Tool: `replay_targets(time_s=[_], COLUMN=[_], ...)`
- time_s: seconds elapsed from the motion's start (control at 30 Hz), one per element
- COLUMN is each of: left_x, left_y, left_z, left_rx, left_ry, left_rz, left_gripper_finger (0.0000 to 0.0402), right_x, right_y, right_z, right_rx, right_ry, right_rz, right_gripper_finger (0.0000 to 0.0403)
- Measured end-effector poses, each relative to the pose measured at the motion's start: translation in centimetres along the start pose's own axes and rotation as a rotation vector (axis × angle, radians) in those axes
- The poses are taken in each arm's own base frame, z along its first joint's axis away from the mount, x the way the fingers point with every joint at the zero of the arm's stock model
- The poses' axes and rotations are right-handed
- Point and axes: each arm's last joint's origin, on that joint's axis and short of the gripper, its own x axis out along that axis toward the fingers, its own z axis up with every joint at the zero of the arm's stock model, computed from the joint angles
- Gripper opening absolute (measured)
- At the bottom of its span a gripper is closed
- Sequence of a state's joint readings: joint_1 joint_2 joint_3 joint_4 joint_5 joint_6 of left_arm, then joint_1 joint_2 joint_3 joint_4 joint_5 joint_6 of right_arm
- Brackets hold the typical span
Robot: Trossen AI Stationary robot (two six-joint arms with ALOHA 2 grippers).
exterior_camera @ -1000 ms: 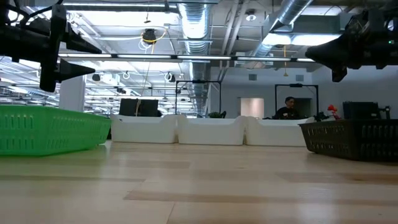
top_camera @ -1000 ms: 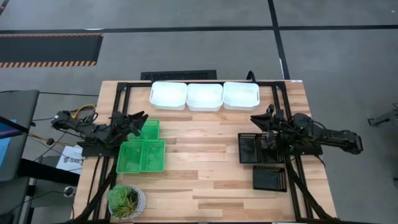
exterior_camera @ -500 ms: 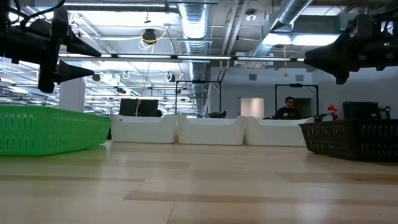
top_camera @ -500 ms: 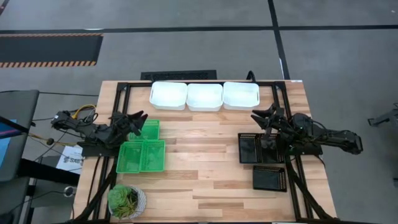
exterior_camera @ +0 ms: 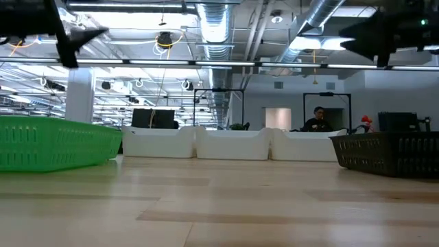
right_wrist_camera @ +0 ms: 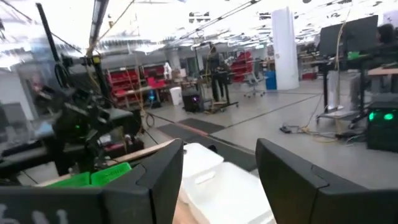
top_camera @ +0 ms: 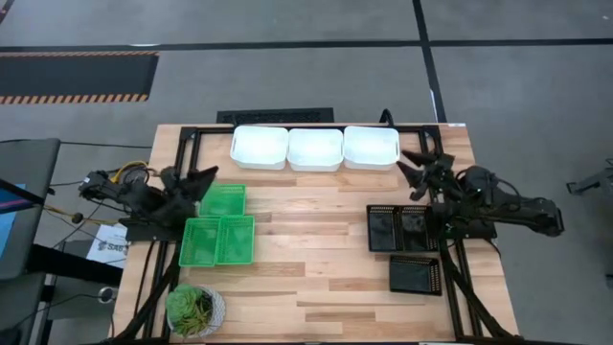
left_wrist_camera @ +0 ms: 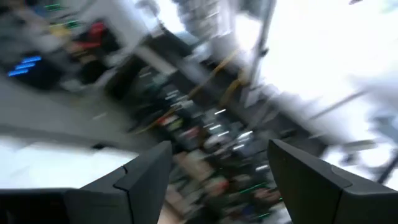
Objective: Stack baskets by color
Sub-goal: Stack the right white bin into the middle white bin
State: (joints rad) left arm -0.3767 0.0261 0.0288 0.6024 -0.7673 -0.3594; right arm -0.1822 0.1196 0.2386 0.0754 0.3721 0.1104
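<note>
Three white baskets [top_camera: 315, 149] stand in a row on their bottoms at the table's far edge. One green basket [top_camera: 223, 199] sits at the left, with two more green baskets [top_camera: 217, 240] side by side nearer. Two black baskets [top_camera: 402, 228] sit side by side at the right, and a third black basket [top_camera: 415, 275] lies nearer. My left gripper [top_camera: 204, 174] hangs open and empty above the far green basket's left side, tipped upward [left_wrist_camera: 217, 146]. My right gripper [top_camera: 412, 163] hangs open and empty in the air just beyond the black pair [right_wrist_camera: 219, 144].
A round potted plant [top_camera: 195, 309] stands at the near left corner. Bare wood [top_camera: 311, 206] lies between the green and black baskets. A dark frame [top_camera: 436, 182] runs along both table sides. A person [exterior_camera: 317, 118] sits in the room beyond.
Both grippers have risen and tipped their fingers upward. My right gripper has also gone toward the table's far edge, from above the black pair to just beyond it, and its fingers stand wider apart. No basket has moved.
</note>
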Motion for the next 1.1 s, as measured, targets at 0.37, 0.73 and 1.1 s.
replay_targets(time_s=[0.37,0.73,1.1], left_x=[1.1,2.2,5.2], left_y=[-3.2,-5.4,-8.9], left_z=[5.2,8.5,9.5], left_rx=[0.089,0.130,0.264], left_ry=[0.049,0.286,0.455], left_rz=[-0.013,0.165,0.258], left_gripper_finger=[0.0256,0.0256,0.0256], right_x=[5.1,9.3,9.7], right_y=[2.0,1.9,0.5], right_z=[4.8,5.9,5.5], right_rx=[-0.176,-0.321,-0.300], right_ry=[0.317,0.882,1.163], right_rz=[-0.131,-0.318,-0.441], right_gripper_finger=[0.0226,0.0231,0.0231])
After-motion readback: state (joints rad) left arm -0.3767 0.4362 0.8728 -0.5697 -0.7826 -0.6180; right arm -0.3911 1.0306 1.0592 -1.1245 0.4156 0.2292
